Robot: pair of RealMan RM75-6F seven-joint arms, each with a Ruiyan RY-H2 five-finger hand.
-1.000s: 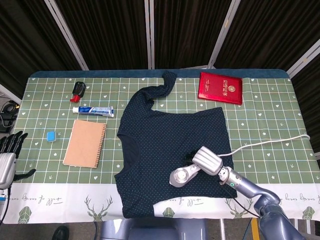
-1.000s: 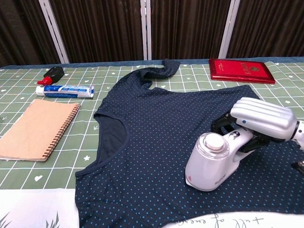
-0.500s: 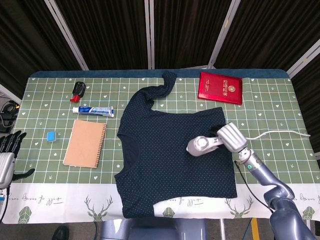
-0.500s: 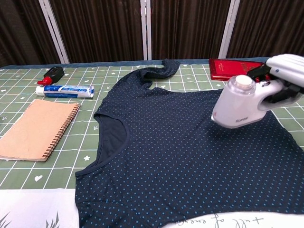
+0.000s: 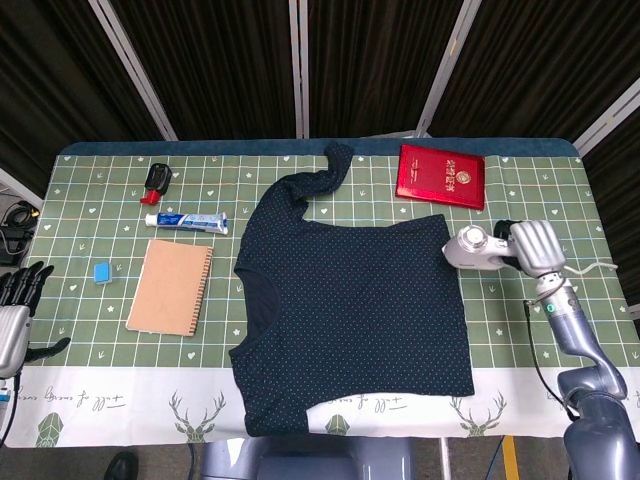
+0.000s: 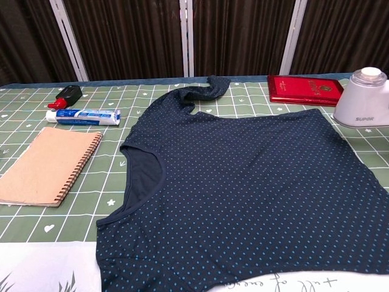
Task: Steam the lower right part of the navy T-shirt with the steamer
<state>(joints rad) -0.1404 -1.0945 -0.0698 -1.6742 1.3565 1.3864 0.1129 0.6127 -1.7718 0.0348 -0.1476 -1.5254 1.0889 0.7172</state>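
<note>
The navy dotted T-shirt (image 5: pixel 350 310) (image 6: pixel 243 182) lies flat across the middle of the table. A white steamer (image 5: pixel 472 249) (image 6: pixel 364 97) is just off the shirt's right edge, on or just above the green cloth; I cannot tell which. My right hand (image 5: pixel 535 247) grips its handle in the head view; the chest view cuts the hand off. The steamer's white cord (image 5: pixel 590 269) trails to the right table edge. Off the table's left edge hangs my left hand (image 5: pixel 18 305), holding nothing, fingers apart.
A red booklet (image 5: pixel 441 176) lies at the back right, close behind the steamer. On the left are a tan spiral notebook (image 5: pixel 170 286), a toothpaste tube (image 5: pixel 186 221), a small red-and-black item (image 5: pixel 156 182) and a blue eraser (image 5: pixel 101 271).
My right hand carried the steamer from the shirt's lower right area up and to the right, off the fabric to the shirt's right edge. The left hand stayed put.
</note>
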